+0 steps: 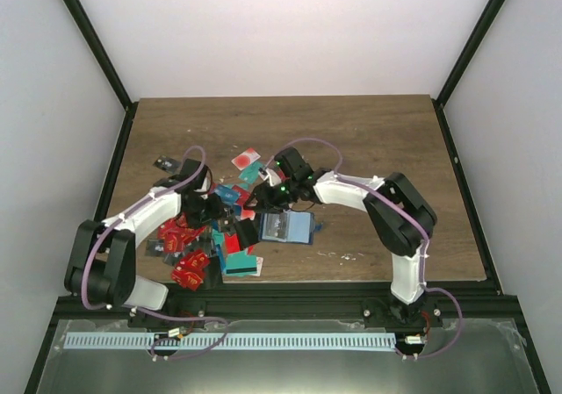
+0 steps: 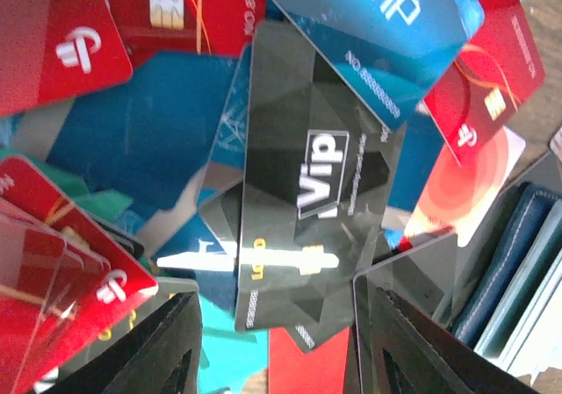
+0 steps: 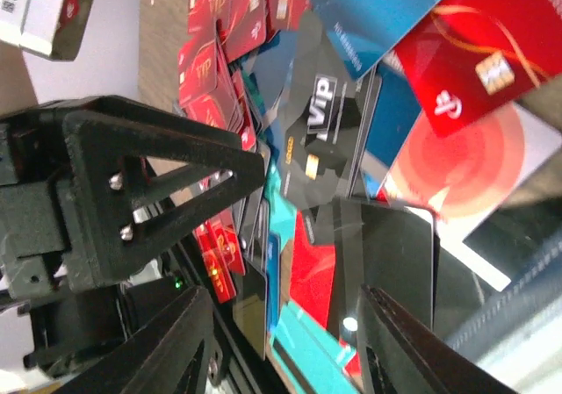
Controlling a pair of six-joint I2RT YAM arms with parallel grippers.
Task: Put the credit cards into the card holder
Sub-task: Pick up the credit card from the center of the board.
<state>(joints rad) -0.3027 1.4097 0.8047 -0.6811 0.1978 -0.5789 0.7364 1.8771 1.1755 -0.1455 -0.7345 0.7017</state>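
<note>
The credit cards point(image 1: 211, 236) lie in a loose heap, mostly red with teal, blue and black ones. The card holder point(image 1: 285, 227), dark blue, lies open at the heap's right side, and its edge shows in the left wrist view point(image 2: 514, 262). My left gripper point(image 1: 219, 211) hangs low over the heap. It is open point(image 2: 281, 359), its jaws either side of the lower end of a black VIP card point(image 2: 316, 175). My right gripper point(image 1: 262, 199) faces it from the right. It is open point(image 3: 290, 359) over a plain black card point(image 3: 386, 254) and holds nothing.
A white and pink card point(image 1: 247, 158) and a black card point(image 1: 162, 162) lie apart behind the heap. Red cards point(image 1: 189, 267) reach close to the table's front edge. The left gripper's finger point(image 3: 149, 183) stands close in the right wrist view.
</note>
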